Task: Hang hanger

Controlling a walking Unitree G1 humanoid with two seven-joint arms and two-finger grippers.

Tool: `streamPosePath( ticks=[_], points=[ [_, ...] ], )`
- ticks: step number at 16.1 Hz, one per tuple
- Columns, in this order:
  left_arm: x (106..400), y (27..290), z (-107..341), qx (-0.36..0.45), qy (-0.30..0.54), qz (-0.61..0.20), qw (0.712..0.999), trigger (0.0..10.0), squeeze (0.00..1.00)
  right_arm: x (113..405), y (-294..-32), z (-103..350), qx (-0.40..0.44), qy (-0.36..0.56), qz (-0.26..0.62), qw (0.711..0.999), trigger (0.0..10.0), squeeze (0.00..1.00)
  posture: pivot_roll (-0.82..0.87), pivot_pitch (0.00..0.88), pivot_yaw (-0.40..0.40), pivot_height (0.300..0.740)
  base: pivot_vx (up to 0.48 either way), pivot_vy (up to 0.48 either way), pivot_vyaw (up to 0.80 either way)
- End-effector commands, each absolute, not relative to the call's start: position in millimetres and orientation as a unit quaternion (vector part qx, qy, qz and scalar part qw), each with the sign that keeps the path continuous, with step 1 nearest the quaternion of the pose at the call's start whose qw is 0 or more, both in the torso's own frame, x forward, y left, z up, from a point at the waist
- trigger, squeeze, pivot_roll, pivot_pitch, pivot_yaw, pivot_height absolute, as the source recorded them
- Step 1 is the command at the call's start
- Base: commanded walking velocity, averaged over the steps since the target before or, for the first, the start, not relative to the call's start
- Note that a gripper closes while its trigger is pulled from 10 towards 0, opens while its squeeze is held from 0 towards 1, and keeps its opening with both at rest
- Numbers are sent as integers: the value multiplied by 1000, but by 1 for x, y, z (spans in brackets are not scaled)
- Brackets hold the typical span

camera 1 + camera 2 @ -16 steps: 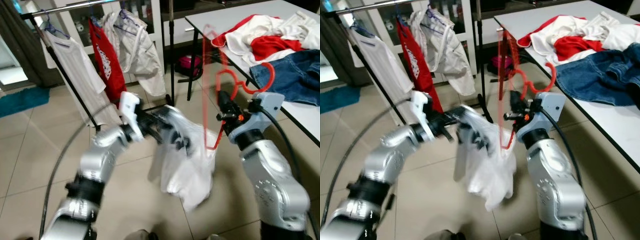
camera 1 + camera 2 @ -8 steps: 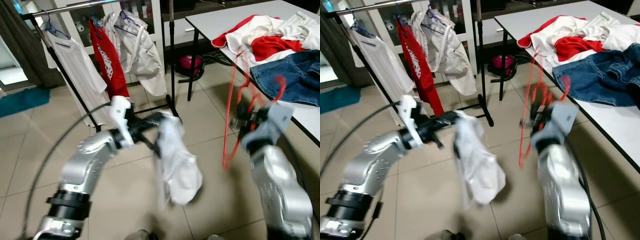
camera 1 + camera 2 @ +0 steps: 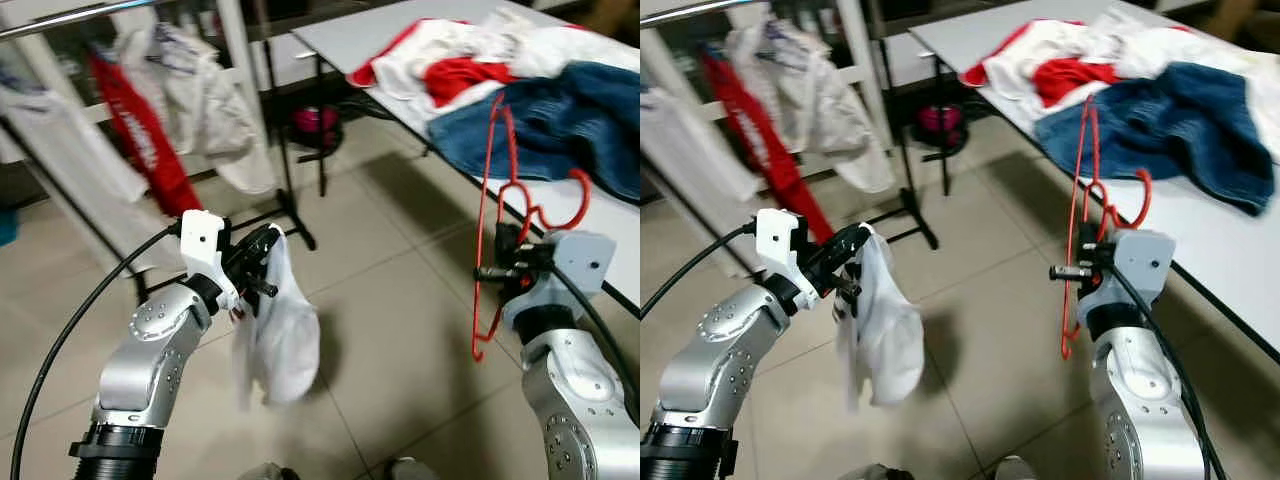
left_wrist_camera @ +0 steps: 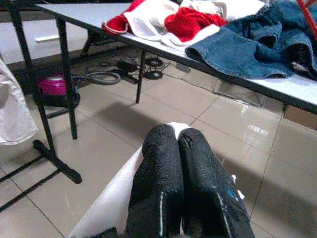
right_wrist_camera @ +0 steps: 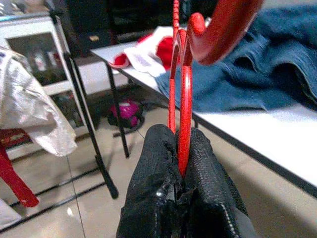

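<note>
I saw the red thin plastic hanger point(image 3: 497, 215) clamped upright in my right gripper point(image 5: 179, 148), whose two black fingers point(image 5: 156, 163) were pressed together on the hanger's frame, with the hook point(image 3: 570, 200) curling above the gripper's silver housing. The hanger sat just in front of the grey-topped table point(image 3: 350, 35), near its front edge, and stood over the tiled floor point(image 3: 400, 300).

My left gripper point(image 4: 179, 144) was well apart from the hanger, on the side away from the table. Its fingers were pinched together on a white cloth garment point(image 3: 278, 335), which drooped limply below the pinch toward the floor.

On the table lay a blue denim garment point(image 3: 560, 110), and beyond it a heap of red and white clothing point(image 3: 440, 65).

Beyond the left gripper, further from the table, a black metal clothes rack point(image 3: 275, 130) carried a red shirt point(image 3: 140, 150) and a pale jacket point(image 3: 205, 95), both blurred. A pink rounded object point(image 3: 315, 122) rested on the floor near the table's black legs point(image 4: 141, 74); I could not identify it further.
</note>
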State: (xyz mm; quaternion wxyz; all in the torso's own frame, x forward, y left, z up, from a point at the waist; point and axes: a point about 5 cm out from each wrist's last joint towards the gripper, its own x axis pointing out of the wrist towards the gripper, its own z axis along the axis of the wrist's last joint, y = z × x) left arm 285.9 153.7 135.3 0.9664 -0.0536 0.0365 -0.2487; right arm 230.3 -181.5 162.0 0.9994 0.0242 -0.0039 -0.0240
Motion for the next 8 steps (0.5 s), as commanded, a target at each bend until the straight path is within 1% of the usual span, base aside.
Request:
streamPosePath(
  ticks=[1, 2, 3, 4, 5, 6, 8],
  points=[
    [287, 154, 138, -31, 17, -217, 975, 10000, 0, 229, -177, 164, 40, -2, -19, 999, 10000, 0, -150, 63, 99, 740, 0, 0, -800],
    [289, 155, 138, -17, 0, -174, 985, 10000, 0, 230, -175, 162, 44, 5, -21, 999, 10000, 0, -150, 63, 99, 740, 0, 0, -800],
    [288, 155, 137, -19, 4, -162, 987, 10000, 0, 230, -174, 162, 44, 8, -22, 999, 10000, 0, -155, 61, 92, 740, 0, 0, -800],
    [286, 155, 135, -51, 21, -172, 984, 10000, 0, 230, -173, 162, 44, 9, -21, 999, 10000, 0, -154, 61, 85, 740, 0, 0, -800],
    [279, 150, 133, -96, 40, -212, 972, 10000, 0, 231, -175, 161, 37, 17, -26, 999, 10000, 0, -149, 65, 70, 740, 0, 0, -800],
    [277, 151, 132, -64, 29, -204, 976, 10000, 0, 232, -177, 160, 28, 25, -30, 999, 10000, 0, -148, 65, 56, 740, 0, 0, -800],
    [275, 151, 131, -75, 30, -185, 979, 10000, 0, 233, -179, 159, 12, 32, -27, 999, 10000, 0, -143, 67, 45, 740, 0, 0, -800]
  ],
)
